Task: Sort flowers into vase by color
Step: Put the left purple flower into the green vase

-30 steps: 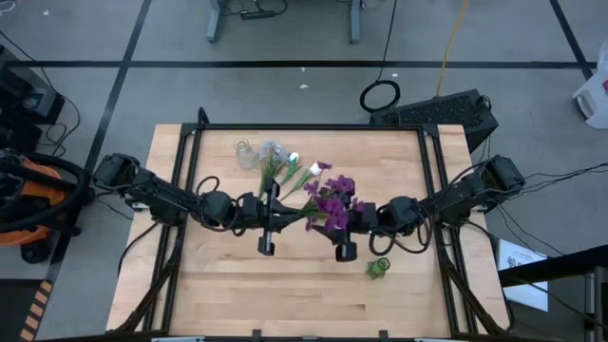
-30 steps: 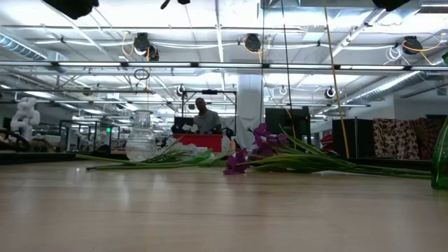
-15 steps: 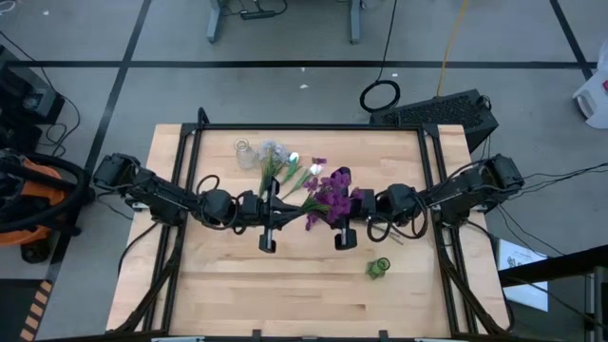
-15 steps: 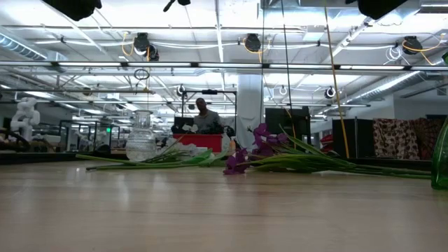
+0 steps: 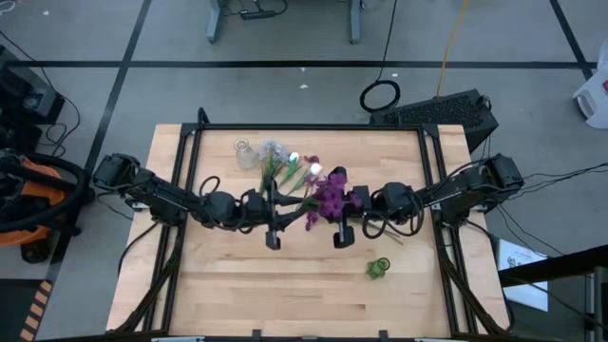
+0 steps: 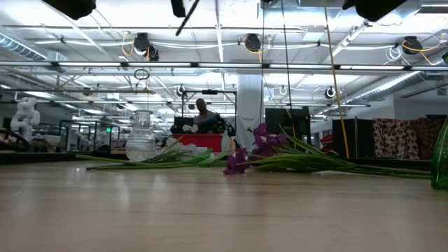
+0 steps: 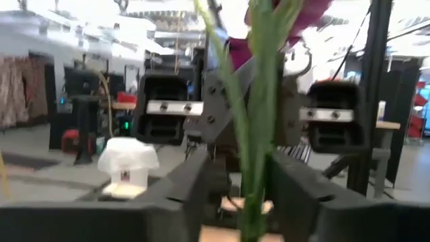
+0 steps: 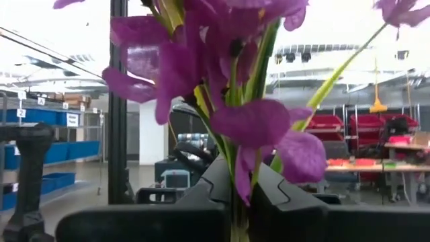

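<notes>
A purple flower (image 8: 201,60) on a green stalk is up in the air over the table's middle, between my two grippers. My right gripper (image 8: 235,196) (image 5: 334,203) is shut on it. My left gripper (image 7: 243,181) (image 5: 285,205) faces the right one, open, with the stalk (image 7: 254,154) between its fingers; whether the stalk touches a finger I cannot tell. More purple flowers (image 6: 255,155) lie flat on the table beneath. White and pale grey-blue flowers (image 5: 277,158) lie by a clear glass vase (image 5: 244,152). My right gripper pinches the purple flower's stalk (image 8: 234,214) between its two fingers, close under the blooms. The fingers come from the table's right, slanting a little upward, and lie across the stalk. The flower is clear of the table, its blooms spreading beyond the fingertips.
A small green vase (image 5: 378,269) stands near the front right, also seen at the low view's right edge (image 6: 441,161). The clear vase (image 6: 141,143) stands at the far left. Bare wood (image 5: 285,294) stretches along the near side. A person sits far behind the table.
My right gripper has barely moved, but has shut on the purple flower's stalk. My left gripper has stayed in place and turned slightly.
</notes>
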